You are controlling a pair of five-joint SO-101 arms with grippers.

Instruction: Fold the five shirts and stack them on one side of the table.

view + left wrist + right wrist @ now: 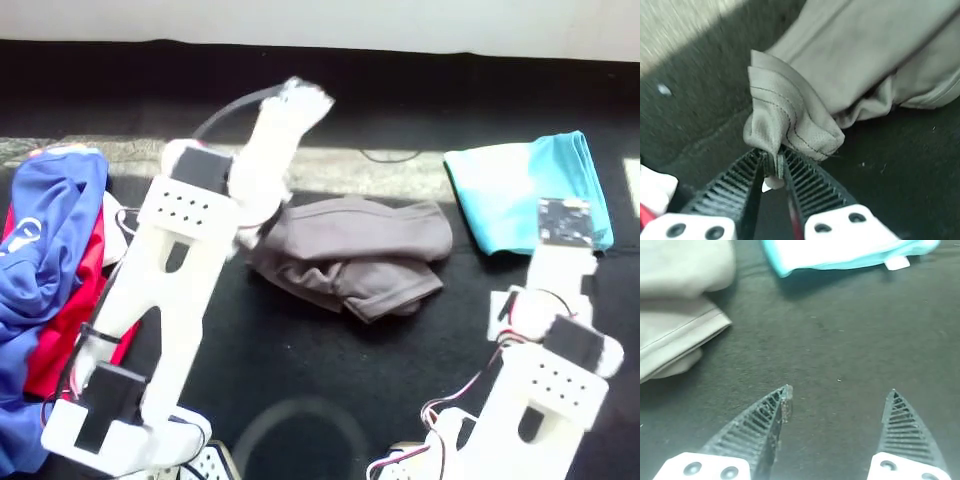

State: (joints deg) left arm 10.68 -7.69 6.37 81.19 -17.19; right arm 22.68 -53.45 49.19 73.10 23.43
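One claw pinches stitched hem of grey shirt.

Light comes from the far side: bright strip along the desk edge, glare on the white left arm. The grey shirt throws a soft shadow on the desk.

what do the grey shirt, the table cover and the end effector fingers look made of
The grey shirt looks like soft matte knit, likely cotton jersey: limp creases, twin-stitched hem. The table cover seems dark felt-like cloth, matte with lint specks. The left end effector, shut on the shirt's hem, has fingers of black ribbed plastic, possibly printed.
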